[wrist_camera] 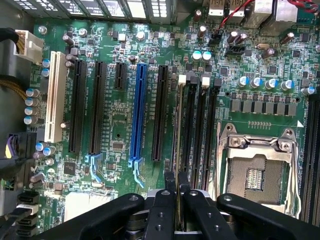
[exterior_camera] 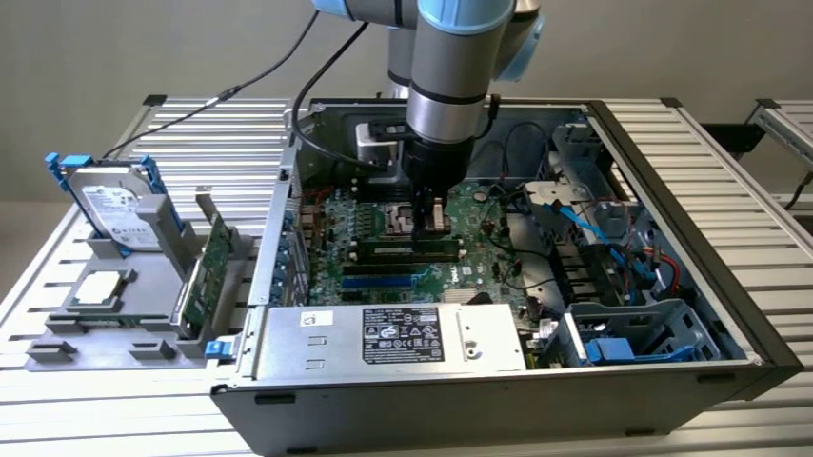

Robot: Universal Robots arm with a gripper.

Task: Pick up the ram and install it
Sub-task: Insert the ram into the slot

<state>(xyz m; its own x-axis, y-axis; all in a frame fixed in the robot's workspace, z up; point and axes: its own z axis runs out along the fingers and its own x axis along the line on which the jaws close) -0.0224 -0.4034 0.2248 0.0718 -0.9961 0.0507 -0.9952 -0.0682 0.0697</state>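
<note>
The ram shows edge-on as a thin green-gold strip. It runs along the black memory slot closest to the expansion slots. My gripper is shut on it, with both black fingers pressed against its sides. In the exterior view my gripper reaches straight down into the open computer case over the motherboard. A long green stick with black chips, the ram, lies just under the fingertips. I cannot tell whether it is seated in the slot.
A bare CPU socket lies beside the memory slots, and a blue expansion slot on the other side. The power supply fills the case's front. Blue cables hang at the exterior view's right. A hard drive and a green card stand on a grey fixture outside.
</note>
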